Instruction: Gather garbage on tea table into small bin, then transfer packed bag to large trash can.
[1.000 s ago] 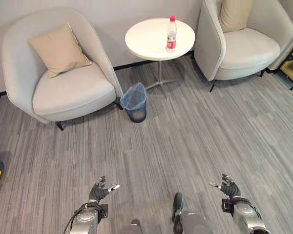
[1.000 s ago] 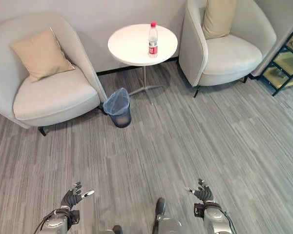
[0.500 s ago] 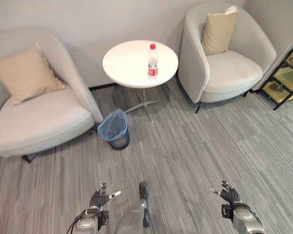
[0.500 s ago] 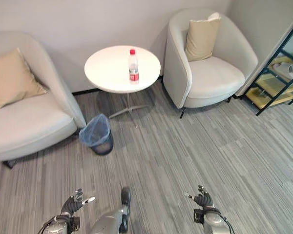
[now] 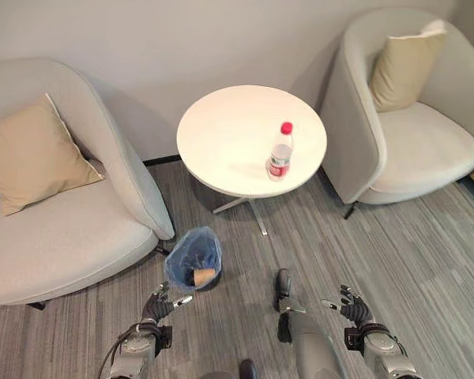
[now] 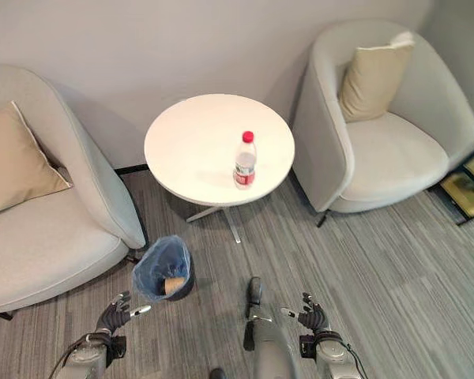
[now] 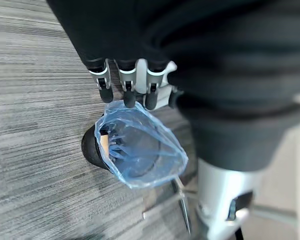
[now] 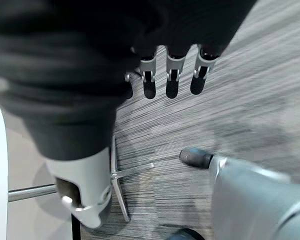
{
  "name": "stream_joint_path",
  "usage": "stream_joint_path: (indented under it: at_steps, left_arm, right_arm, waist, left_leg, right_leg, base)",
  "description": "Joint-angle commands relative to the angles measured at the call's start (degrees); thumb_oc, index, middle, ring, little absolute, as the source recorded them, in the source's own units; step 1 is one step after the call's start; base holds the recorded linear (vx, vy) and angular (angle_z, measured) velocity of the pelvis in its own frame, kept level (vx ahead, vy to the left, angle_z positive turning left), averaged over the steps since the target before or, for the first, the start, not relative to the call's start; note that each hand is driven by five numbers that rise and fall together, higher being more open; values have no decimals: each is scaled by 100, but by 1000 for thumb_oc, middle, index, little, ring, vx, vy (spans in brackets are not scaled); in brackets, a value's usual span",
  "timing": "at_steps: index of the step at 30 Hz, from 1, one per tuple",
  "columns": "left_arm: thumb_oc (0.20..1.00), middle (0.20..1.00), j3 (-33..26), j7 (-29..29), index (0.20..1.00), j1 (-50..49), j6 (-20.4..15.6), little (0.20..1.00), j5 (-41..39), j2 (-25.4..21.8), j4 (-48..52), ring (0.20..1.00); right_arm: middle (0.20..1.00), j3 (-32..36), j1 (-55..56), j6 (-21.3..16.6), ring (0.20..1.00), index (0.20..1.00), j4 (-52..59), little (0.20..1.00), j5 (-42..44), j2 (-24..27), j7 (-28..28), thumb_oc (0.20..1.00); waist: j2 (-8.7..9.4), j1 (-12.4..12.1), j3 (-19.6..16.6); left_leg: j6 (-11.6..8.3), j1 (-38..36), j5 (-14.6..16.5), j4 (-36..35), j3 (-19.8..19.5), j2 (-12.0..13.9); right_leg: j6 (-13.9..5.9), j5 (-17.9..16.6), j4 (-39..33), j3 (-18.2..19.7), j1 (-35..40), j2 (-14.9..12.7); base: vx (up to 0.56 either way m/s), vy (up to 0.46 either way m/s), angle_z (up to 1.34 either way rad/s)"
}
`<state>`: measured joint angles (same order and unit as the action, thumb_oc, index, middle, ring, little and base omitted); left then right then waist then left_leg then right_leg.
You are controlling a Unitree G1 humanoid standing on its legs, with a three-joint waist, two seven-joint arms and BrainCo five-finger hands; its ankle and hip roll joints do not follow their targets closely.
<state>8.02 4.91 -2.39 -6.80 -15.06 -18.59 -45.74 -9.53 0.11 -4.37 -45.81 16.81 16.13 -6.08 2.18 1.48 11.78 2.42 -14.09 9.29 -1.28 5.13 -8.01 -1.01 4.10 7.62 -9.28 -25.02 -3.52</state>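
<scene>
Round white tabletop (image 5: pixel 237 134) is the landmark, set btwn two pale armchairs, one armchair (image 5: pixel 55 229) on robot's left w/ a tan cushion (image 5: pixel 31 154), the other armchair (image 5: pixel 411 134) on its right w/ its own cushion (image 5: pixel 399 67). One plastic bottle (image 5: pixel 280 151), red cap, stands upright on the tabletop, toward its right-front edge; this looks like the garbage left to gather. Small bin (image 5: pixel 194 259), lined w/ a blue bag, sits on the floor just in front of the tabletop, to its left, near the left armchair. Likely parked there so rubbish can drop in w/ a short reach. A brownish item, maybe a paper cup, already lies inside.

Left hand (image 5: pixel 162 306) hangs low, in front of the tabletop, just near-side of the bin; fingers straight and loosely spread, holding nothing, touching nothing. Right hand (image 5: pixel 349 304) hangs in front of the tabletop, to its right, fingers likewise relaxed and apart, empty. Bottle is well apart from both hands.
</scene>
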Motion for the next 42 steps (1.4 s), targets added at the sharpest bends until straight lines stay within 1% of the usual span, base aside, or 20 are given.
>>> stream_joint_path:
  at_steps: [1,2,3,4,7,9,10,13,14,15,18,23,24,26,27,29,30,35,38,42]
  left_arm:
    - [1000,1000,-10,33,1000,57,-187,1000,116,-89,235,1000]
    - [1000,1000,4,28,1000,62,-171,1000,106,-65,230,1000]
    - [1000,1000,40,9,1000,111,-152,1000,53,-26,174,1000]
    - [1000,1000,62,-17,1000,120,-145,1000,25,-18,174,1000]
    - [1000,1000,103,-11,1000,211,-127,1000,6,10,78,1000]
    - [1000,1000,170,-36,1000,270,-105,1000,-6,49,-23,1000]
    - [1000,1000,215,-36,1000,301,-107,1000,5,64,-44,1000]
    - [1000,1000,297,-62,1000,363,-85,1000,64,102,-86,1000]
    - [1000,1000,307,-62,1000,377,-62,1000,109,86,-157,1000]
    - [1000,1000,282,-67,1000,374,-61,1000,94,89,-193,1000]
    - [1000,1000,219,-88,1000,227,-28,1000,152,71,-217,1000]
    - [1000,1000,67,-118,1000,83,14,1000,237,18,-403,1000]
    - [1000,1000,-3,-104,1000,26,-9,1000,296,-42,-321,1000]
    - [1000,1000,-67,-84,1000,-34,-40,1000,337,-70,-201,1000]
    - [1000,1000,-66,-83,1000,-38,-38,1000,337,-69,-198,1000]
    - [1000,1000,-140,-68,1000,-95,-77,1000,396,-66,-95,1000]
    - [1000,1000,-139,-68,1000,-98,-76,1000,397,-65,-94,1000]
    - [1000,1000,-175,-49,1000,-172,-117,1000,521,-34,-1,1000]
    - [1000,1000,-160,-71,1000,-202,-126,1000,549,-34,37,1000]
    - [1000,1000,-141,-69,1000,-217,-123,1000,526,-36,63,1000]
  right_arm:
    - [1000,129,-138,-188,1000,1000,249,1000,-79,307,-1,1000]
    - [1000,157,-121,-186,1000,1000,234,1000,-78,347,-11,1000]
    - [1000,173,-133,-220,1000,1000,213,1000,-9,398,-24,1000]
    - [1000,171,-134,-218,1000,1000,206,1000,15,430,-20,1000]
    - [1000,134,-158,-221,1000,1000,134,1000,3,500,-27,1000]
    - [1000,140,-203,-203,1000,1000,22,1000,53,552,-52,1000]
    - [1000,141,-226,-207,1000,1000,-20,1000,79,571,-57,1000]
    - [1000,184,-218,-225,1000,1000,-26,1000,140,598,-61,1000]
    - [1000,194,-220,-229,1000,1000,-35,1000,152,585,-73,1000]
    - [1000,211,-230,-231,1000,1000,-52,1000,166,575,-74,1000]
    - [1000,227,-152,-207,1000,1000,-32,1000,96,518,-62,1000]
    - [1000,185,-78,-200,1000,1000,329,1000,-101,515,-46,1000]
    - [1000,132,-2,-242,1000,1000,1037,1000,-381,660,3,1000]
    - [1000,114,64,-291,1000,1000,1614,1000,-632,815,30,1000]
    - [1000,116,72,-285,1000,1000,1623,1000,-634,816,30,1000]
    - [1000,91,100,-358,1000,1000,2315,1000,-1079,1056,54,1000]
    - [1000,93,106,-353,1000,1000,2323,1000,-1081,1057,54,1000]
    - [1000,-97,21,-419,1000,1000,3093,1000,-1880,1370,132,1000]
    - [1000,-263,-138,-430,1000,1000,3190,1000,-2133,1456,140,1000]
    - [1000,-462,-329,-379,1000,1000,3054,1000,-2206,1425,121,1000]
  waist:
    - [-34,79,76]
    - [-61,107,45]
    - [-97,145,-35]
    - [-110,155,-57]
    - [-120,166,-84]
    - [-112,158,-136]
    - [-108,151,-157]
    - [-57,150,-203]
    - [5,132,-164]
    - [4,141,-162]
    - [-10,94,-178]
    - [11,57,-268]
    - [22,49,-289]
    - [18,50,-296]
    - [17,48,-296]
    - [6,50,-333]
    - [4,49,-333]
    - [-39,23,-402]
    - [-58,-12,-426]
    - [-83,-60,-428]
  left_leg:
    - [-320,934,209,775,-425,484]
    - [-397,943,192,843,-465,552]
    - [-568,989,0,981,-454,736]
    - [-611,1030,-76,1105,-473,815]
    - [-694,1101,-212,1370,-487,928]
    - [-724,1124,-290,1497,-405,1053]
    - [-705,1153,-273,1466,-361,1064]
    - [-616,1269,-58,1131,-290,936]
    - [-581,1605,-100,1173,-213,819]
    - [-592,1609,-109,1149,-143,831]
    - [-548,1473,-110,982,-149,767]
    - [-441,1205,-99,706,-89,715]
    - [-402,1119,-75,649,-20,720]
    - [-383,1079,-53,633,4,711]
    - [-383,1075,-53,631,5,711]
    - [-367,994,-38,558,48,709]
    - [-367,991,-38,556,49,709]
    - [-352,861,-45,424,59,723]
    - [-355,818,-51,371,40,730]
    - [-355,808,-64,345,14,731]
  right_leg:
    - [-561,-587,-362,387,1247,-117]
    - [-522,-572,-342,319,1301,-113]
    - [-436,-516,-346,179,1396,-87]
    - [-382,-464,-358,114,1467,-58]
    - [-280,-338,-366,27,1604,28]
    - [-184,-161,-434,-19,1829,139]
    - [-177,-117,-505,-55,1924,150]
    - [-207,-39,-715,-72,2127,138]
    - [-191,-11,-688,-59,2190,102]
    - [-190,21,-641,-41,2187,117]
    - [-166,40,-552,54,2283,204]
    - [-212,27,-530,118,2398,189]
    - [-240,41,-469,145,2403,161]
    - [-257,42,-446,156,2410,146]
    - [-257,43,-445,157,2413,146]
    - [-292,39,-460,168,2448,131]
    - [-292,39,-461,168,2450,131]
    - [-336,25,-556,169,2545,117]
    - [-346,23,-614,143,2589,111]
    - [-347,25,-655,118,2615,108]
  base:
    - [467,-219,101]
    - [350,-255,83]
    - [285,-258,64]
    - [263,-257,61]
    - [117,-119,34]
    - [159,-156,-1]
    - [117,-108,-6]
    - [28,-18,-1]
    - [24,13,6]
    - [22,31,26]
    - [39,54,5]
    - [63,76,-10]
    - [57,104,-6]
    - [37,64,-14]
    - [37,44,-22]
    - [38,41,-7]
    - [0,0,0]
    - [31,13,-2]
    - [20,1,1]
    - [0,0,0]
